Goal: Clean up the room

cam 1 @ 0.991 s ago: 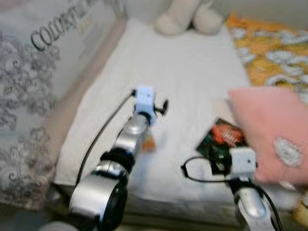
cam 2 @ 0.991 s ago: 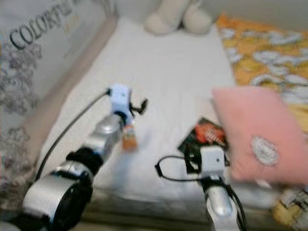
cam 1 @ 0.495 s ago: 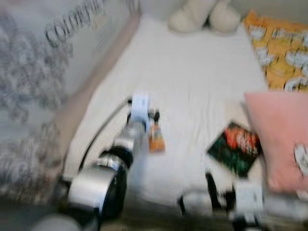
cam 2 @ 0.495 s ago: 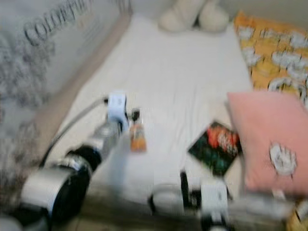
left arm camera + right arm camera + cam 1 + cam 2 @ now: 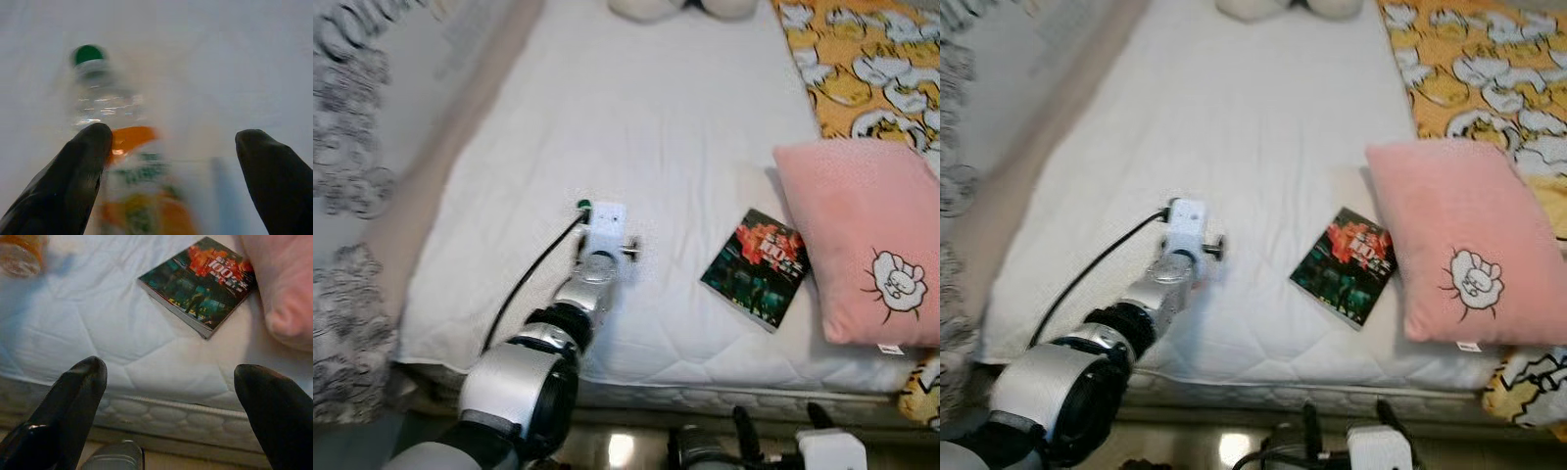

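Left gripper (image 5: 171, 156) spread wide over the bed (image 5: 685, 117), fingers (image 5: 73, 181) either side of a blurred bottle (image 5: 127, 161) lying on the sheet, not clamped on it. Right gripper (image 5: 171, 406) wide open, empty, low off the bed's edge near the book (image 5: 756, 266). Pink pillow (image 5: 862, 235) just beside the book.

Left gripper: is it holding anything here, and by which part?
Nothing held. The left gripper is open, its fingers either side of the clear green-capped bottle with orange label on the white mattress, not closed on it.

Only thing I can read is "100" on the book (image 5: 201, 281) cover; the bottle (image 5: 132, 161) label's too blurry.
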You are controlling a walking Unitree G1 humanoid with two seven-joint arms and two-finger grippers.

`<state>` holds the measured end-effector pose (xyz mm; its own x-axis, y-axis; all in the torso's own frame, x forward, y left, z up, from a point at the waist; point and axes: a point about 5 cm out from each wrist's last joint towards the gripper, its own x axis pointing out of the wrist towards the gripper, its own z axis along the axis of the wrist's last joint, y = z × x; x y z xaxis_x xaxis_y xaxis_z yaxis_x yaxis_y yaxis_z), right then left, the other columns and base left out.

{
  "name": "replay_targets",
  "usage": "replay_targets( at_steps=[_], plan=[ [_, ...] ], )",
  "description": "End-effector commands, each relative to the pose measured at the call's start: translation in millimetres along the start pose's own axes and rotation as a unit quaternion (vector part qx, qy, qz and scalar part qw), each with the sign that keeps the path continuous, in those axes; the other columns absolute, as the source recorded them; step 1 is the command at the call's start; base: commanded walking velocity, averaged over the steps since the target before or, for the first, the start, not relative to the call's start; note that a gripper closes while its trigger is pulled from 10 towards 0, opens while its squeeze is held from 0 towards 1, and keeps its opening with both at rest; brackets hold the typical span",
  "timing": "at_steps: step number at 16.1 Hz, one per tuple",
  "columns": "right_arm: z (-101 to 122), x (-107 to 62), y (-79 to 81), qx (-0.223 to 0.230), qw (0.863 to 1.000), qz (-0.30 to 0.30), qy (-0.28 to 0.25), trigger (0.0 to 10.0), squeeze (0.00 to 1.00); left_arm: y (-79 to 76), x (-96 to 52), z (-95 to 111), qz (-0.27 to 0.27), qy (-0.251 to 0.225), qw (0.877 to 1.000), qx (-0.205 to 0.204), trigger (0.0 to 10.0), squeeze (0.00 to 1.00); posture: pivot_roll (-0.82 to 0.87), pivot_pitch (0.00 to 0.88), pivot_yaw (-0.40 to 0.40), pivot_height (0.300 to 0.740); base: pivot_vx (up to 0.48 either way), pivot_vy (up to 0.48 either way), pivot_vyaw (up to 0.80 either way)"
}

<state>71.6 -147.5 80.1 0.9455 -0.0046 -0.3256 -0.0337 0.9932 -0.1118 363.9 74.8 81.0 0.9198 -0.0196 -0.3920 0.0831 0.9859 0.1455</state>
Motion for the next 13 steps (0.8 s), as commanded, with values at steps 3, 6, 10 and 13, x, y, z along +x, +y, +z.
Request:
replay_targets(
  at_steps=[3, 6, 10, 13],
  plan=[
    [1.3, -4.7, 0.2, -0.003, 1.000, 0.003, 0.012, 10.0, 0.00, 4.8, -2.6, -20.7, 0.034, 0.033, 0.995, 0.082, 10.0, 0.00, -0.36, 0.227, 0.010, 0.740, 0.000, 0.000, 0.00],
    [1.8, -3.7, 2.0, -0.004, 1.000, 0.009, 0.015, 10.0, 0.00, 1.3, -7.8, -45.8, 0.022, 0.074, 0.993, 0.088, 10.0, 0.00, -0.35, 0.228, 0.003, 0.740, 0.000, 0.000, 0.00],
    [1.8, 6.2, 0.4, -0.010, 1.000, 0.016, 0.012, 10.0, 0.00, -1.7, -12.5, -65.4, -0.014, 0.111, 0.992, 0.066, 0.0, 0.00, -0.33, 0.209, -0.003, 0.740, 0.000, 0.000, 0.00],
    [3.5, 22.3, -5.4, 0.001, 1.000, -0.003, -0.003, 10.0, 0.00, 6.1, -9.0, -56.6, -0.023, 0.080, 0.994, 0.073, 0.0, 0.00, -0.31, 0.165, 0.018, 0.740, 0.000, 0.000, 0.00]
  ],
)
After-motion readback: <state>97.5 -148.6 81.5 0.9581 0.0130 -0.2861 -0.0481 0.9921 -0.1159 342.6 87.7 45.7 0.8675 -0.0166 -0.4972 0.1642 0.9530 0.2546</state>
